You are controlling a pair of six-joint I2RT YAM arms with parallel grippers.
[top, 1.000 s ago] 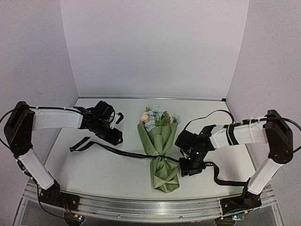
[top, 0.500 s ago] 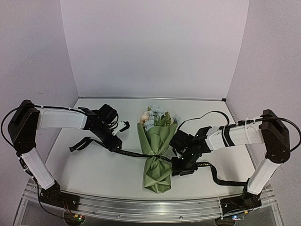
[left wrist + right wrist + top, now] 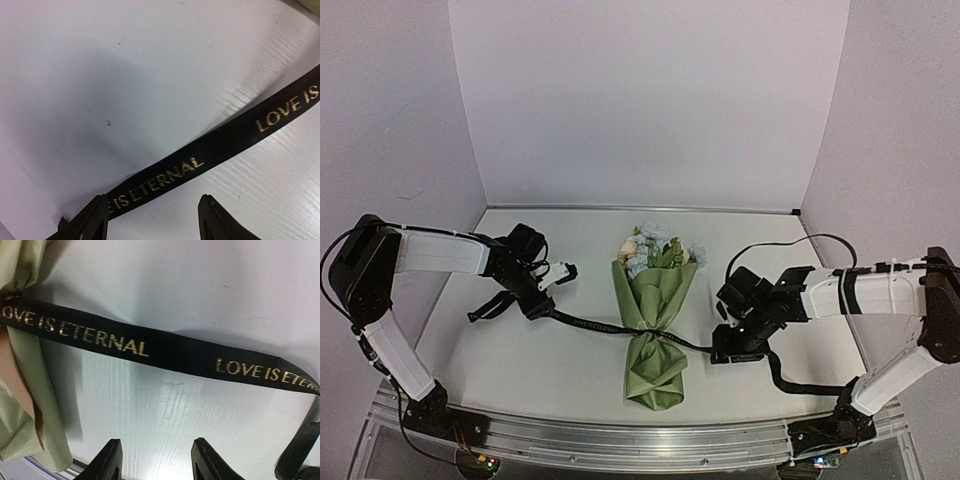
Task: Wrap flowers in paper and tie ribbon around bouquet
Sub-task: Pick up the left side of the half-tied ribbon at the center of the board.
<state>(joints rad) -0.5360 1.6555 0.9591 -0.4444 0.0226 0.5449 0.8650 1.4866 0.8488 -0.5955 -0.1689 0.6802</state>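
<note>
though lying flat on the white table point(image 3: 520, 370) between the two arms, points bloom-end toward the back wall point(image 3: 650, 100): the bouquet point(image 3: 658, 310), with its long axis running near-to-far and leaning slightly left at the near end. carries the flowers point(image 3: 652, 250) at the far end, spilling from the wide mouth of the olive-green paper point(image 3: 656, 368); narrows to a pinched waist, then fans into a crumpled tail nearest the arm bases. crossed at that waist by the black ribbon point(image 3: 590, 324), stretched left-to-right over the table and trailing off past both grippers. set against a second ago: has swung its tail a little leftward while keeping the blooms about where they were; shows the right gripper point(image 3: 157, 442) pulled back to the right of the waist after crowding in close half a second ago, and the left gripper point(image 3: 154, 202) shifted slightly left along the ribbon. holds nothing on the left: fingers point(image 3: 97, 220) spread apart, with the ribbon lying on the table just past the tips and slipping behind the left one. holds nothing on the right either: fingers point(image 3: 112, 460) parted, with the ribbon crossing just beyond them and touching the paper at the left edge of that view. reads, in gold capitals repeated along the ribbon, "love is eternal".
</note>
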